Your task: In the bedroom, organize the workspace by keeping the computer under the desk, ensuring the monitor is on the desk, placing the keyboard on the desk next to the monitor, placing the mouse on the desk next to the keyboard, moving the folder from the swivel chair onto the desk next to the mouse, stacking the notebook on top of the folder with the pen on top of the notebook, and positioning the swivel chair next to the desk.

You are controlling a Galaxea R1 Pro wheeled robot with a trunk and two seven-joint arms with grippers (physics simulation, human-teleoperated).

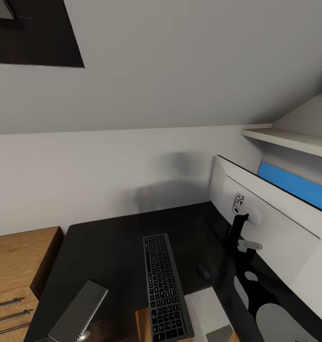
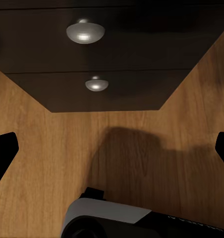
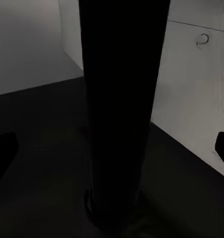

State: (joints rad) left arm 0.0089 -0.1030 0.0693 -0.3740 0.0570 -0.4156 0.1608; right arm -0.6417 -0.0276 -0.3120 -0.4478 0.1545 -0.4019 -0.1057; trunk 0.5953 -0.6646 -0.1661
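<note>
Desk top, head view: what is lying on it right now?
On the desk lie the keyboard and a small dark object, probably the mouse. The monitor, white back showing, covers the desk's right side.

No legible text shows; the keyboard's (image 1: 165, 287) key markings are too small to read.

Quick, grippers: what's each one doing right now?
Left gripper: open, empty, above the wood floor.
Right gripper: open around the monitor stand, not closed.

Keyboard (image 1: 166, 288) on desk (image 1: 108, 247), left of monitor (image 1: 279, 228)
</note>
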